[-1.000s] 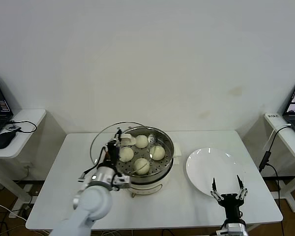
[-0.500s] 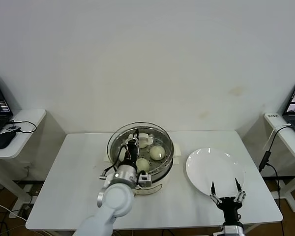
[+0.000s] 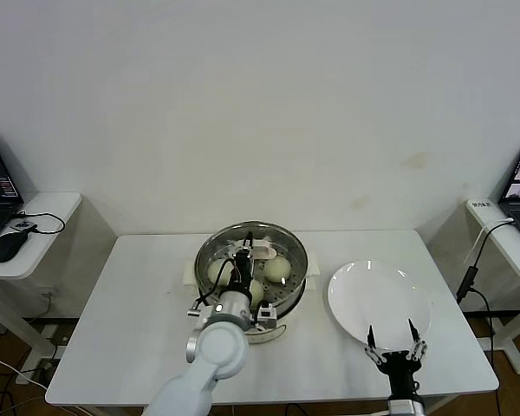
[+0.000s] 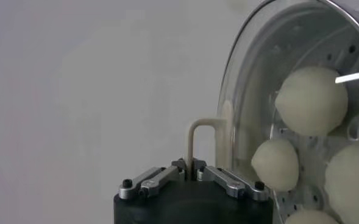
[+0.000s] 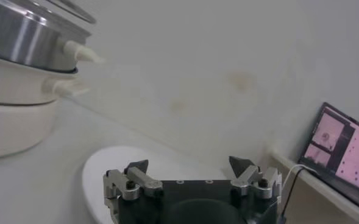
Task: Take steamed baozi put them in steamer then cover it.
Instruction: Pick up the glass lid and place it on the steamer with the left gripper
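Observation:
The steamer [image 3: 293, 291] stands at the table's middle on its cream-white base. My left gripper [image 3: 246, 251] is shut on the cream handle [image 4: 194, 137] of the clear glass cover [image 3: 288, 246] and holds it over the steamer's top. Whether its rim is seated, I cannot tell. Three baozi [image 3: 278, 268] show through the glass in the head view, and several [image 4: 311, 100] show behind the cover [image 4: 240, 109] in the left wrist view. My right gripper [image 3: 390, 346] is open and empty at the table's front edge, just in front of the white plate; it also shows in the right wrist view [image 5: 189, 165].
An empty white plate [image 3: 380, 299] lies to the right of the steamer, also seen in the right wrist view [image 5: 103, 164]. Side tables stand on both sides, with a mouse [image 3: 2, 247] on the left one and a laptop [image 5: 344, 149] on the right one. A cable [image 3: 468, 277] hangs at the right.
My left gripper has carried the cover rightwards from beside the steamer to over its top. My right gripper has come down a little.

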### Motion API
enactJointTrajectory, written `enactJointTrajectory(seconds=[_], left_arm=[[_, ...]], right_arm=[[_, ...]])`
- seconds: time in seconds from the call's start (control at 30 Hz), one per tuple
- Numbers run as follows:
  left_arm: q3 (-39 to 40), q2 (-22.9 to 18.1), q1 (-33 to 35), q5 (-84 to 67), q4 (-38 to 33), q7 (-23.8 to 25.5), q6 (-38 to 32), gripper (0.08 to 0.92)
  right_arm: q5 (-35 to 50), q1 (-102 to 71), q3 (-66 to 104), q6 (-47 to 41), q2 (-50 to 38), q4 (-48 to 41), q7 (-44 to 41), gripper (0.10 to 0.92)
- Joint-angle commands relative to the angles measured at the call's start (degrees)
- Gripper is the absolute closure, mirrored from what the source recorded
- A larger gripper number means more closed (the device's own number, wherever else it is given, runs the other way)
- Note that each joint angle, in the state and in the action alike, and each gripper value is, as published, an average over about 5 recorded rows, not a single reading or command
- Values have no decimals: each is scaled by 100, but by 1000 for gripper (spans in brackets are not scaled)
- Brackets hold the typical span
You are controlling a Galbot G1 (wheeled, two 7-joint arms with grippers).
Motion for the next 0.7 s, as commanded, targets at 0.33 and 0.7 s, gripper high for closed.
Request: enactJointTrajectory(seconds=[0.33,0.7], left_arm=[[-119,-116,20,34,257,-87,-69,858],[-145,-157,98,-103,118,-129,-57,836]], right_arm=[[-4,-32,-38,22,-8,-45,-30,203],[-34,-48,-66,31,-7,-61,-44,202]])
